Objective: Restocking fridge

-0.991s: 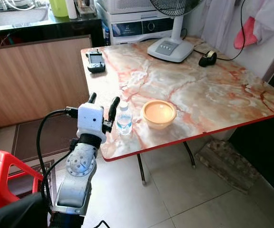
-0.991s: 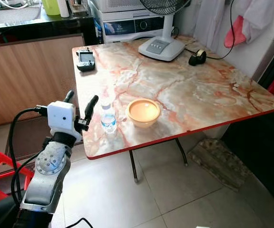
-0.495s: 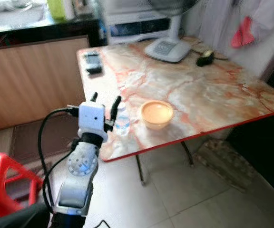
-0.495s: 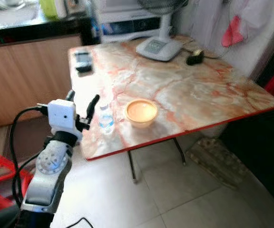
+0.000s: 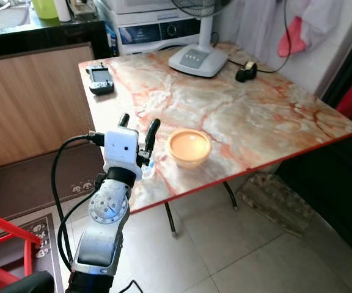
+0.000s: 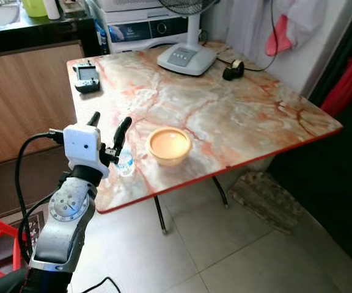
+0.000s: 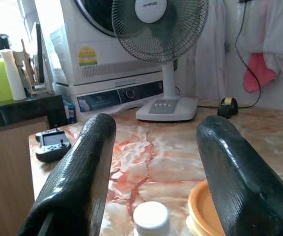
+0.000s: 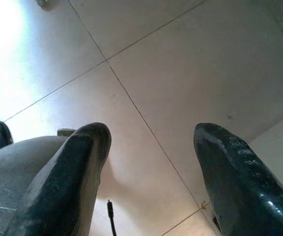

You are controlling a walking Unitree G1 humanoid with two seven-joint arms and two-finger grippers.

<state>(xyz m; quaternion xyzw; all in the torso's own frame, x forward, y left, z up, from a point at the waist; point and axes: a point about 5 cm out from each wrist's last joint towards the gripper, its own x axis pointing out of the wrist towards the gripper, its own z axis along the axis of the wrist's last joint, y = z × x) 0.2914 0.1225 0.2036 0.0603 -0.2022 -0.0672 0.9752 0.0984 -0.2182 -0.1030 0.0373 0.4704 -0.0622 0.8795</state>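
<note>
Left arm raised, forearm angled up toward the marble table [image 5: 255, 116]. Left gripper [image 5: 138, 127] fingers spread wide, just short of a small water bottle [image 6: 125, 162], not touching it. Bottle upright near the table's red front edge, orange bowl [image 5: 189, 146] at its 3 o'clock, slightly apart. Bare tabletop beyond, toward 12. Right gripper [image 8: 149, 162] hangs over floor tiles, fingers spread.

Premises are presenting as a domestic kitchen or utility area. A marble-patterned folding table [image 5: 237, 116] is standing on a tiled floor [image 5: 225, 256]. A front-loading washing machine [image 5: 151, 27] is sitting against the wall, a pedestal fan [image 5: 197, 58] is resting on the table, and a dark countertop [image 5: 35, 27] is carrying bottles.
</note>
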